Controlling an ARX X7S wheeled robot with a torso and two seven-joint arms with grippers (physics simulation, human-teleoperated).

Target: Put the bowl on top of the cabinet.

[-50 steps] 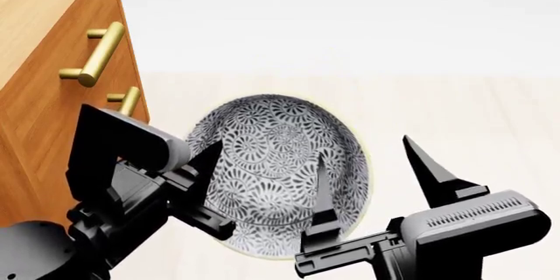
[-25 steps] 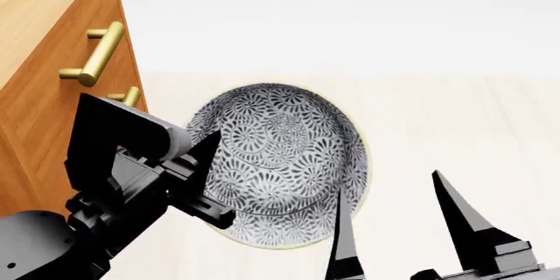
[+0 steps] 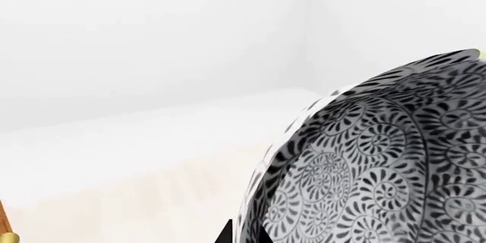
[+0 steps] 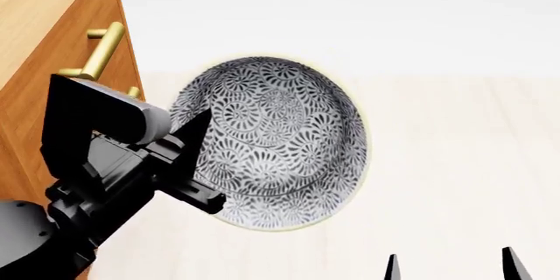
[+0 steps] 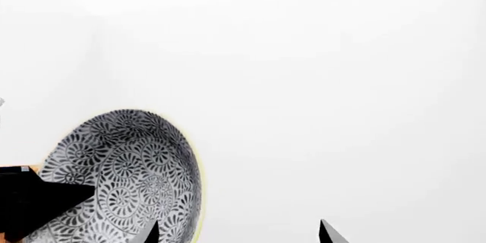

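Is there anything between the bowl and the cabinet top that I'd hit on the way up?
Nothing visible blocks it. The left gripper holds the bowl at its rim, beside the cabinet front. The brass handles stick out there, and most of the top surface is out of view.

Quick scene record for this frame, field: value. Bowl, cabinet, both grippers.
bowl: patterned grey-black bowl, off the floor, tilted so its inside faces the head camera
held by: left gripper, one finger across the bowl's inside at the rim nearest the cabinet
right gripper: only its two fingertips show at the lower edge of the head view, spread apart, clear of the bowl
cabinet: orange-brown wood cabinet beside the bowl, brass handles on its front
cabinet top: bowl not on it yet
floor: pale
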